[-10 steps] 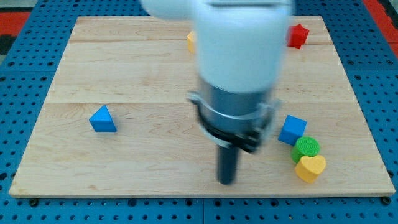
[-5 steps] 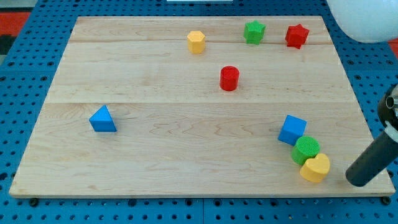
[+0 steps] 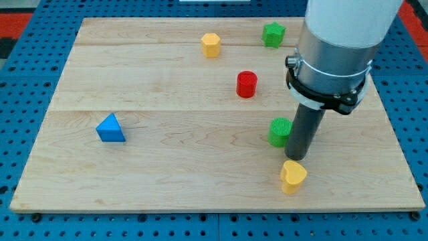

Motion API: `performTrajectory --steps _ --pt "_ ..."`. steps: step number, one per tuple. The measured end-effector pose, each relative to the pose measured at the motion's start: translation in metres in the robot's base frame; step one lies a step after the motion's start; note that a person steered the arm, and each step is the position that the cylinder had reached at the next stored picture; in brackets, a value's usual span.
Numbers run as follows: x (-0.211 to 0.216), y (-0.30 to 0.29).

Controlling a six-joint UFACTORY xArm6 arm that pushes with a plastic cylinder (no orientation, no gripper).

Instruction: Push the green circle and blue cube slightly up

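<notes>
Green circle (image 3: 280,130) has shifted left across the tabletop (image 3: 167,147), now touching my tip (image 3: 295,158) on its left; blue cube hidden, no claw fitted, so upward push unconfirmed.

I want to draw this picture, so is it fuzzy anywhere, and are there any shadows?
Camera view: sharp all over, no blur; lighting soft and even, no glare on the wooden board. Only faint shadows sit under the blue triangle and yellow heart. My tip looks crisp, between the green circle and the heart.
</notes>
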State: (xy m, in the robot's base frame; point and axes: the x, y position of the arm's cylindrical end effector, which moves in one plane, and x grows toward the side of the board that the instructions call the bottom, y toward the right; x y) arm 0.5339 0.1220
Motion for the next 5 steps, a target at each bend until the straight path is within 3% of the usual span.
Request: performTrajectory --steps 5 --pt "-0.043 0.007"
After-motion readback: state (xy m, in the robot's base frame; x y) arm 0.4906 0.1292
